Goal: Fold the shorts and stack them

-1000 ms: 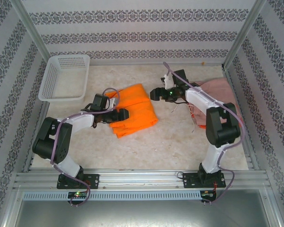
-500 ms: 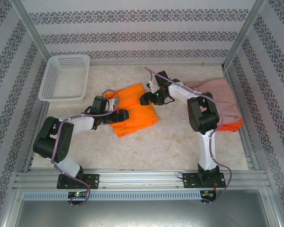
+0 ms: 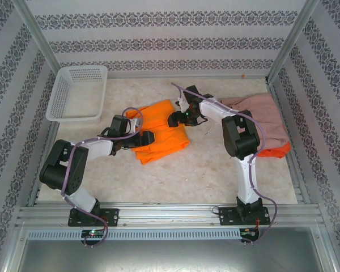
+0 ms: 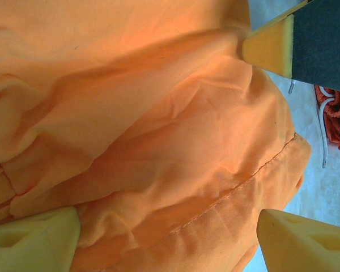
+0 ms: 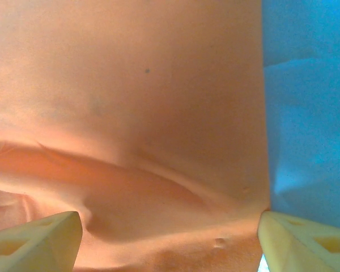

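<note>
Orange shorts (image 3: 158,131) on marbled bench (image 3: 204,170); both arms stretch low over them, jaws spread wide, gripping nothing; patterned walls around.

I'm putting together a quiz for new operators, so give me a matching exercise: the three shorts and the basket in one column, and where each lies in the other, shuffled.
1. yellow-orange shorts
2. pink shorts
3. red-orange shorts
4. white basket

A. far left corner
B. peeking out at the pink shorts' near edge
C. middle of the table
D. far right side

Pairs: 1-C, 2-D, 3-B, 4-A
</note>
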Motion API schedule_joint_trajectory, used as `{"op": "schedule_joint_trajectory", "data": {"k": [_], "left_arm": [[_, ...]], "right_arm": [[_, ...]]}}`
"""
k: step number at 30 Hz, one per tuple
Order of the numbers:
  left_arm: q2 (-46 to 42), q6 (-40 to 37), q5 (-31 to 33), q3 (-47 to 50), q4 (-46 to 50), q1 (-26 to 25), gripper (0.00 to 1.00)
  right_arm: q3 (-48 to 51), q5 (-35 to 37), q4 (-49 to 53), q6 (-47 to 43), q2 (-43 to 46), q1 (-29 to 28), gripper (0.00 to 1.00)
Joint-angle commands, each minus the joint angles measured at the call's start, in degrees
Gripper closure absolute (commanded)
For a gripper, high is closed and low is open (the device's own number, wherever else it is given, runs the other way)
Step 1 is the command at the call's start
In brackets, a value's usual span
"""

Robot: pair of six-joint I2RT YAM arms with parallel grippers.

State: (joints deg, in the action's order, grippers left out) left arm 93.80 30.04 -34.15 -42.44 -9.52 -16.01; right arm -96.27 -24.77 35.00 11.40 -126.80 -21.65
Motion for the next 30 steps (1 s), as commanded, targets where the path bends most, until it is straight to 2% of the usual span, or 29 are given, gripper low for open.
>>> {"op": "schedule_joint_trajectory", "data": {"k": [1,9,14,18,22,27,30], "left_arm": [[1.6,0.6,0.3,2.0,1.7,0.2,0.18],[2.0,0.8,0.1,2.1,1.4,0.2,0.18],[2.3,1.0,0.1,2.2,1.0,0.2,0.18],[2.6,1.5,-0.2,1.9,0.6,0.3,0.18],[2.1,1.8,-0.3,1.5,0.3,0.2,0.18],[-0.6,2.7,-0.8,0.9,-1.3,0.2,0.18],[-3.5,3.0,-0.9,0.5,-1.4,0.2,0.17]], "right_arm": [[-1.2,2.9,1.4,0.2,-0.5,-0.5,0.17],[-1.8,5.8,2.2,0.3,-1.1,-0.8,0.14],[-2.1,2.2,1.9,1.1,-2.0,-1.6,0.24],[-2.3,-0.4,1.2,2.6,-3.2,-3.0,0.40],[-1.1,-1.2,-0.3,5.2,-2.7,-3.5,0.65],[-0.4,4.3,1.3,4.0,1.0,-3.2,0.99],[1.0,10.2,3.3,1.6,6.8,-3.0,1.00]]}}
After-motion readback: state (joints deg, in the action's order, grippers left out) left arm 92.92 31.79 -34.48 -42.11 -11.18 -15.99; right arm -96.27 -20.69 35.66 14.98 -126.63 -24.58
